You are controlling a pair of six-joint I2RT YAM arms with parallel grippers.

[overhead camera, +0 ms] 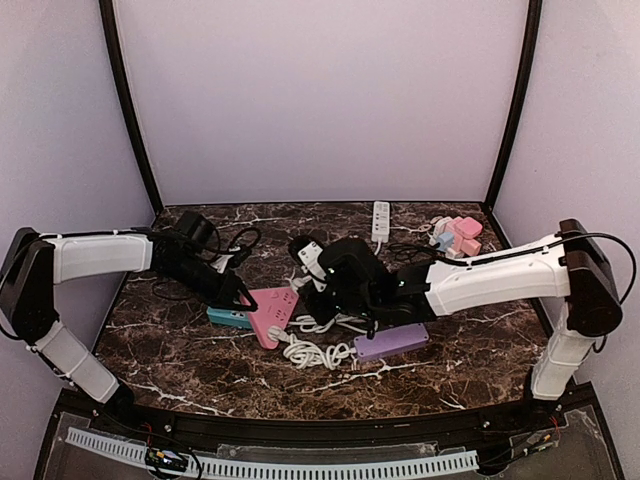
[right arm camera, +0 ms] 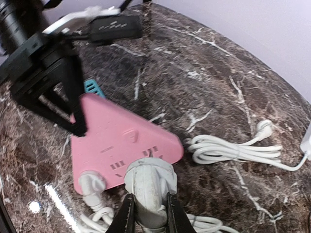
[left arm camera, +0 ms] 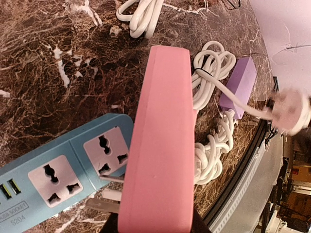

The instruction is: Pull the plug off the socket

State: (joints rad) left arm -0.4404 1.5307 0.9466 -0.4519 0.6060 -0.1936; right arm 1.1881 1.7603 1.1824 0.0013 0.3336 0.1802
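White plug (right arm camera: 149,180) nearest you: your right gripper (right arm camera: 148,206) is clamped on its body, one finger on each side. Is it free of the socket?

— Hard to swear to. From the right wrist it overlaps the near edge of the pink power strip (right arm camera: 121,141). From the left wrist the plug is a blur off to one side, apart from the strip, so you have probably cleared it. Treat it as out or nearly out, and draw straight away from the strip's face, no twisting, until the pins show fully.

And the strip itself?

— Your left gripper (overhead camera: 242,296) is closed on its far corner, a finger on either side. That is your anchor: hold it steady so the strip does not rise with the plug. A second plug (right arm camera: 91,184) sits in the strip just beside yours, so don't knock it.

Anything beyond to mind?

— The plug's cord (left arm camera: 243,104) trails down into the coiled white cords (left arm camera: 209,160) on the counter (right arm camera: 218,82). Go only as far as the slack allows, or you'll drag that lot along. The blue power strip (left arm camera: 53,179) lies right against the pink one, so leave it be.
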